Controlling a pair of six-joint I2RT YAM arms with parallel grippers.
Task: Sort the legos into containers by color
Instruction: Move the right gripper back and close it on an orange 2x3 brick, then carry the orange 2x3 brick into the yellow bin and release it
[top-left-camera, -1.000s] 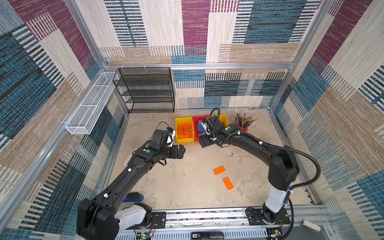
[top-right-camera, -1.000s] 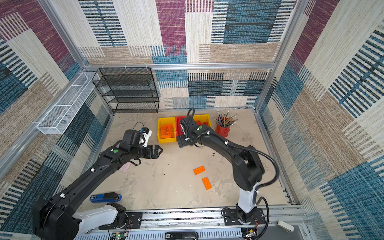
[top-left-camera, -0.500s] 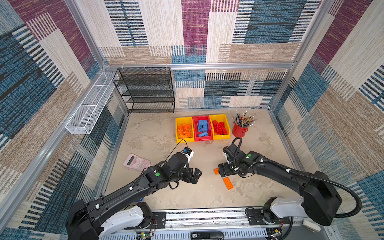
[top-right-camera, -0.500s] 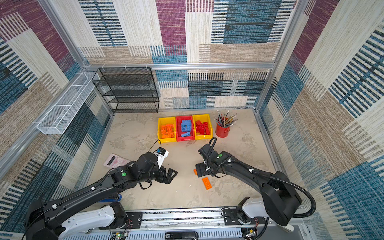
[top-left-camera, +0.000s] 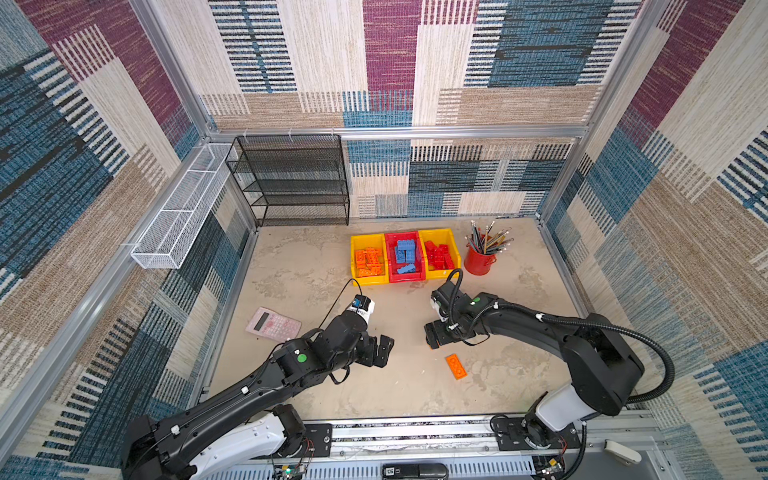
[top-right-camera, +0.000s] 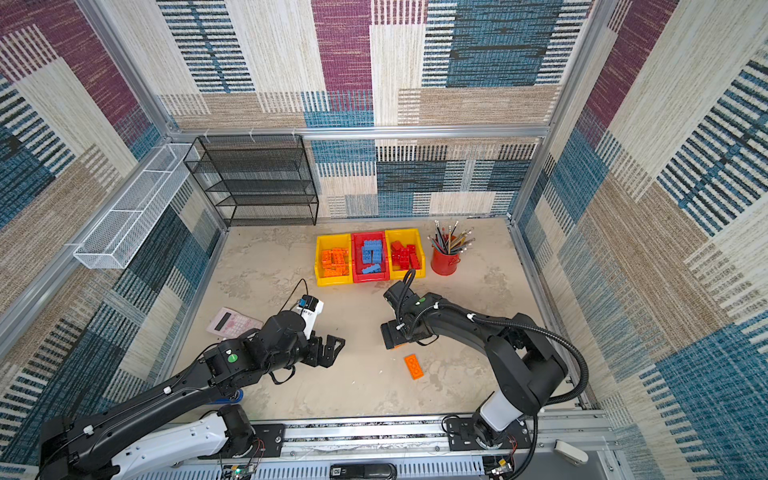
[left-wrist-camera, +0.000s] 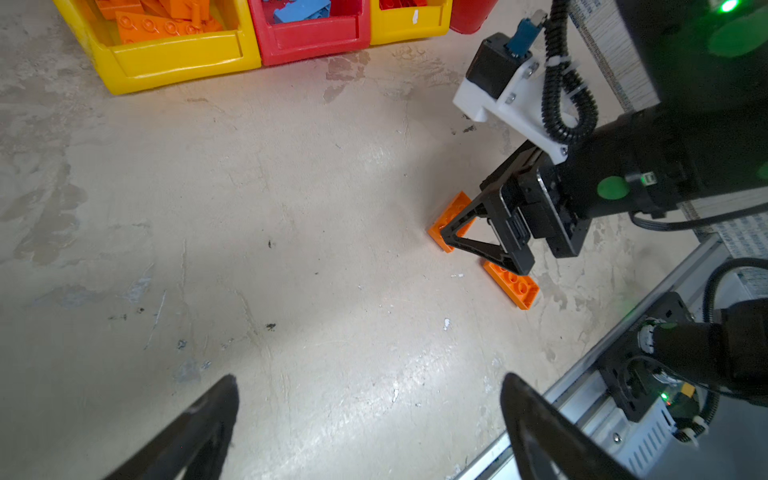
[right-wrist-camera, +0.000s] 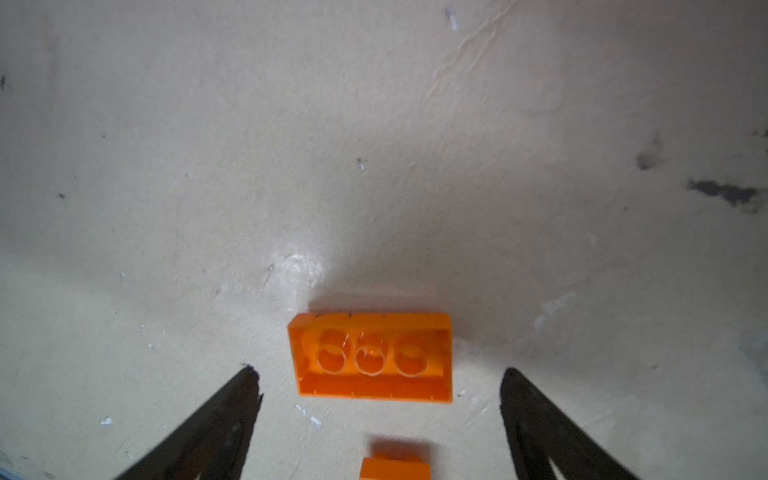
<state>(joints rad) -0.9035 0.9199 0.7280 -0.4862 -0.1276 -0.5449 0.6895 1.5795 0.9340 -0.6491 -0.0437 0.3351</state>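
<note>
Two orange legos lie on the floor toward the front. One, hollow side up (right-wrist-camera: 374, 357), sits between the fingertips of my open right gripper (right-wrist-camera: 379, 370), with a gap on each side; in both top views that gripper (top-left-camera: 432, 336) (top-right-camera: 390, 336) covers most of it. The other orange lego (top-left-camera: 456, 366) (top-right-camera: 413, 366) (left-wrist-camera: 513, 284) lies just nearer the front. My left gripper (top-left-camera: 384, 351) (top-right-camera: 334, 349) (left-wrist-camera: 369, 377) is open and empty over bare floor, left of them. The containers stand at the back: a yellow one (top-left-camera: 369, 281) with orange legos, a red one (top-left-camera: 405, 278) with blue, a yellow one (top-left-camera: 440, 273) with red.
A pink calculator (top-left-camera: 273, 324) lies at the left. A red pencil cup (top-left-camera: 478, 262) stands right of the containers. A black mesh rack (top-left-camera: 291, 183) fills the back left corner and a white mesh basket (top-left-camera: 178, 212) hangs on the left wall. A metal rail (top-left-camera: 415, 432) runs along the front.
Both arms have come away from the containers toward the front. My right gripper has come down over the orange lego. My left gripper has swung to the front middle, uncovering the calculator.
</note>
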